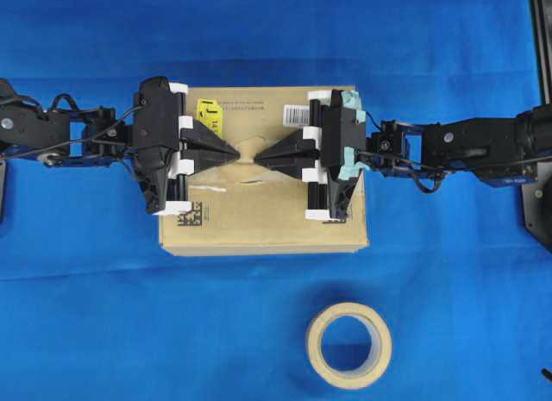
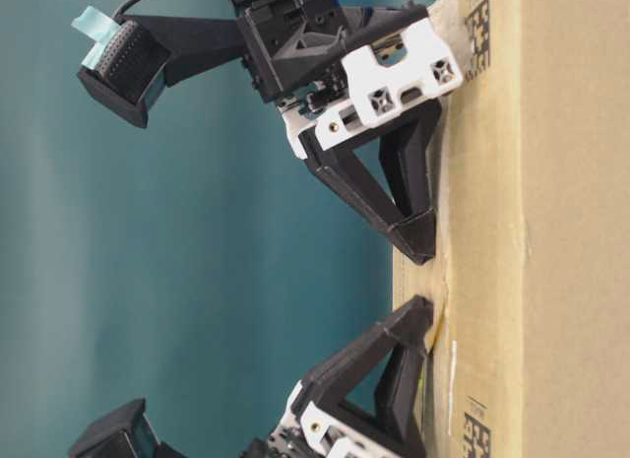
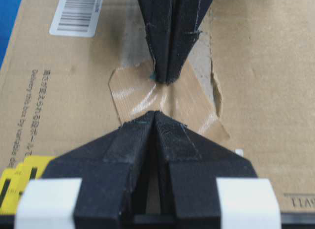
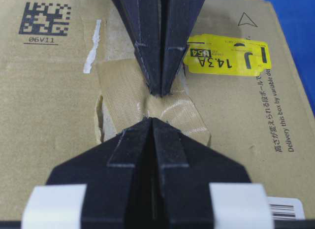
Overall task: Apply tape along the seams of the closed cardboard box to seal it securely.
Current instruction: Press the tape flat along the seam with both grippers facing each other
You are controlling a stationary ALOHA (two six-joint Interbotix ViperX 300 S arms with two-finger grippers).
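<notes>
Pressing the tape (image 3: 162, 98) onto the cardboard box (image 1: 259, 224)

Left gripper (image 1: 235, 151) and right gripper (image 1: 259, 157), both fully closed and holding nothing, pin it between their tips (seam hidden); rub outward evenly, avoiding wrinkles.

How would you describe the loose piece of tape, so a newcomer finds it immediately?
Find the cardboard box on the blue cloth. At its top's middle, between the two grippers' facing black fingers, lies the tape: tan, glossy, wrinkled, unlike the cream tape roll beside the box.

tape roll (image 1: 348, 345): cream ring, lying flat, lower centre-right of overhead view | tabletop (image 1: 86, 315): covered in blue cloth, fills frame
</notes>
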